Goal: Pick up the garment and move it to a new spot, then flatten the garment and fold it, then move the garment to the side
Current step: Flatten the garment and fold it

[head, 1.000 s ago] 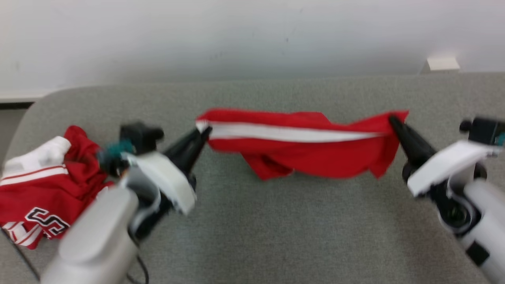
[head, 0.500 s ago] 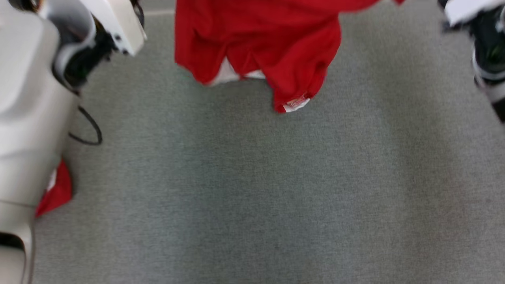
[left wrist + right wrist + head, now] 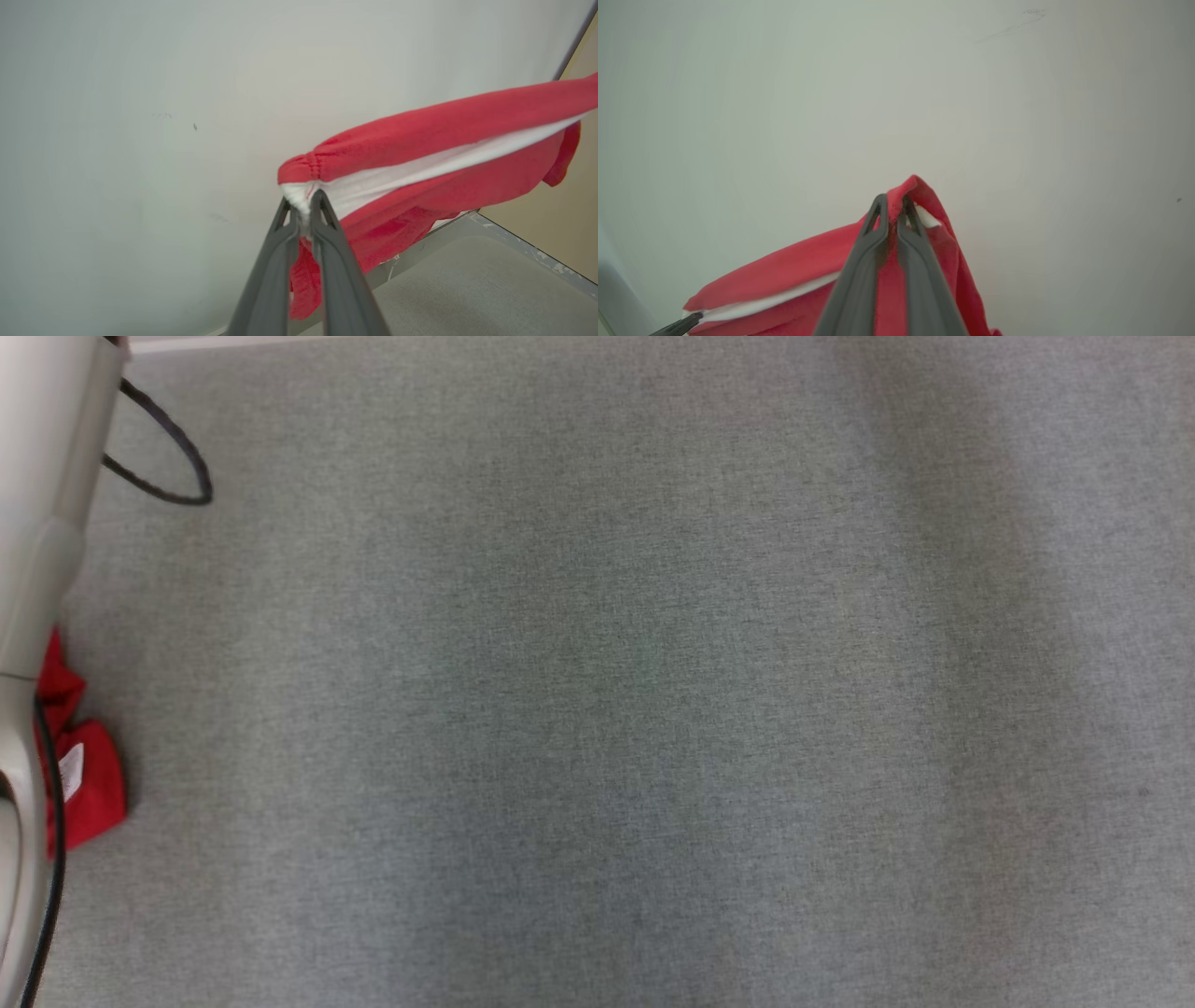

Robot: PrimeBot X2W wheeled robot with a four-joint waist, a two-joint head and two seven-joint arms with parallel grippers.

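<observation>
The garment (image 3: 444, 126), red with a white band, hangs stretched in the air. Its long axis runs from the left gripper (image 3: 303, 207) to the right gripper (image 3: 892, 205), loose cloth drooping beneath. Each pincer is pinched tight on one end of the band edge. Below, grey surface (image 3: 653, 709); on it at the robot's left a second red cloth (image 3: 89, 784), beside a pale forearm (image 3: 47, 476) and black cable (image 3: 159, 457). White wall (image 3: 117, 140) behind.

We are facing a broad open tabletop (image 3: 653, 709), crowded at its left edge.
There our pale forearm (image 3: 42, 476), a looping black cable (image 3: 205, 495) and a bunched red cloth (image 3: 89, 793) are taking up room; higher up, the red garment (image 3: 444, 126) is hanging taut between our left gripper (image 3: 303, 205) and right gripper (image 3: 892, 203), barring the way toward the wall (image 3: 117, 140).
</observation>
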